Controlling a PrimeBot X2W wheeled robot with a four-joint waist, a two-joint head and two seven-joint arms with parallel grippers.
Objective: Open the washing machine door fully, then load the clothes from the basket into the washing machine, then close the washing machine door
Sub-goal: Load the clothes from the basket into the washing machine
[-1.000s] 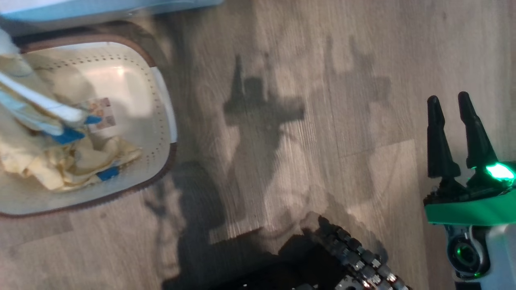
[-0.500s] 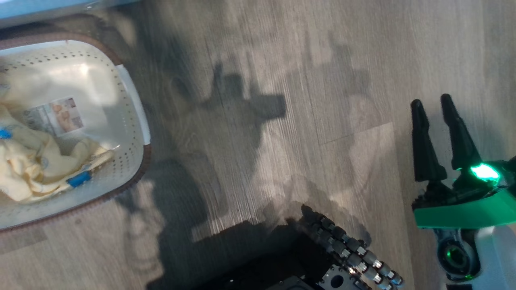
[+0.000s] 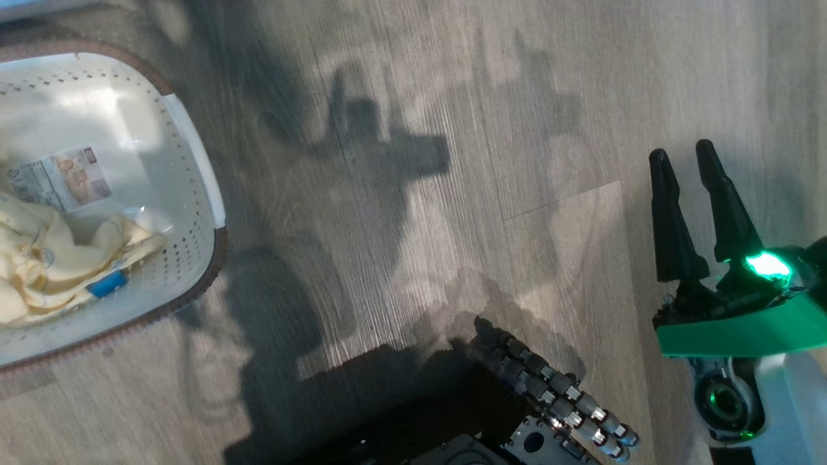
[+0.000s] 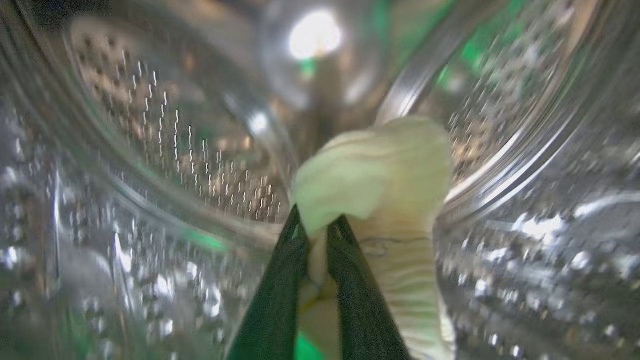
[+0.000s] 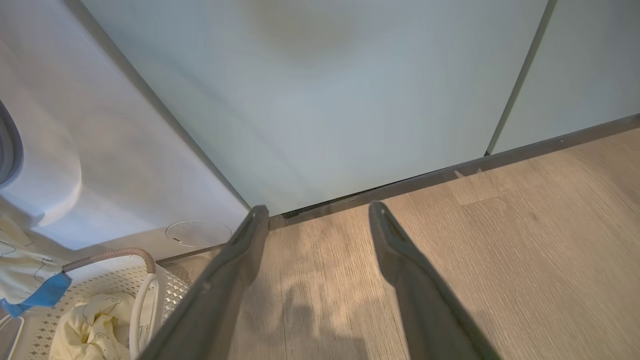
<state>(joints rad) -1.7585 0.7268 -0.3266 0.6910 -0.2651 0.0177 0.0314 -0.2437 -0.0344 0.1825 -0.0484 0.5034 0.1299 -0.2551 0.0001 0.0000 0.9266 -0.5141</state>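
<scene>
the left gripper (image 4: 318,216) reaches inside the washing machine (image 4: 165,150). its two dark fingers are nearly together, pinching a fold of a pale yellow garment (image 4: 370,170) that bulges past their tips. the right gripper (image 3: 681,150) hangs outside the washing machine, off to its right and low down, with nothing in it. its fingers are spread wide and point forward. behind them sit a green wrist band (image 3: 730,329) with a lit green lamp and a white forearm (image 3: 798,394).
</scene>
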